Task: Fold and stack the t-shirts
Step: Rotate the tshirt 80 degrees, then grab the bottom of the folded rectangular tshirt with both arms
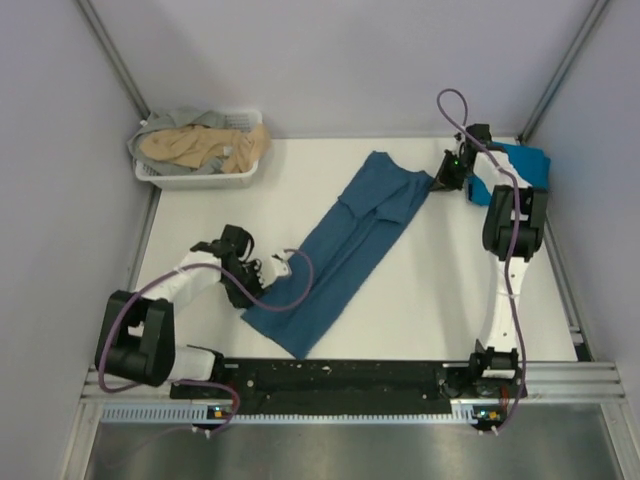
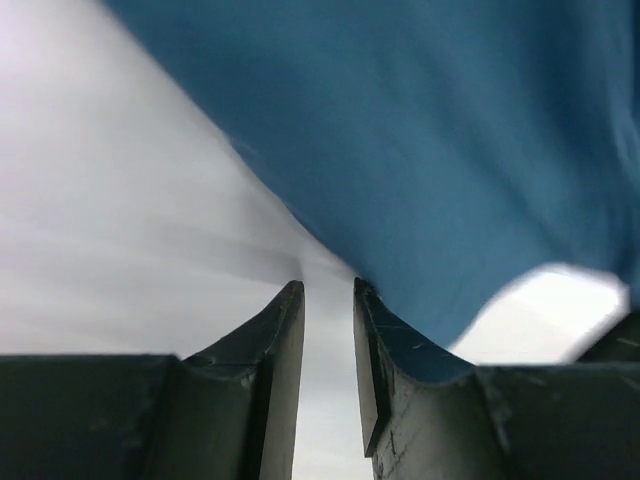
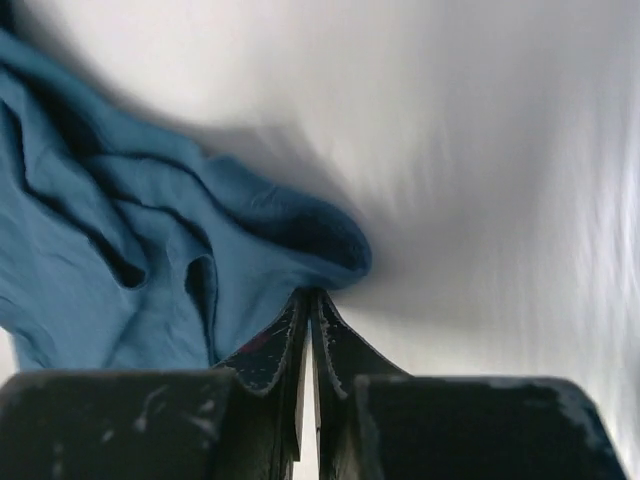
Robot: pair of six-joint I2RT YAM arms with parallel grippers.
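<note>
Far-left corner had the white slatted basket (image 1: 203, 182), with a tan t-shirt (image 1: 200, 148) heaped in it and a grey t-shirt (image 1: 183, 120) bunched behind that.

Moving right, the left gripper (image 1: 285, 265) sat low at the near-left edge of the dark teal-blue t-shirt (image 1: 350, 245). On the left wrist cam its jaws were only a narrow bit apart, with bare table (image 1: 430, 300) showing through the gap and no cloth in between. The shirt's hem just brushed the tip of one finger (image 2: 400, 350).

That shirt was folded into a long strip in the middle of the table. Its long axis ran diagonally from near-left up to far-right, with the wider end pointing far-right.

The right gripper (image 1: 437, 183) was at that far-right end, with its jaws pressed fully together right against a rumpled fold. Couldn't tell if any cloth was actually pinched.

Just past it, in the far-right corner, lay the brighter cyan-blue t-shirt (image 1: 527, 163).
</note>
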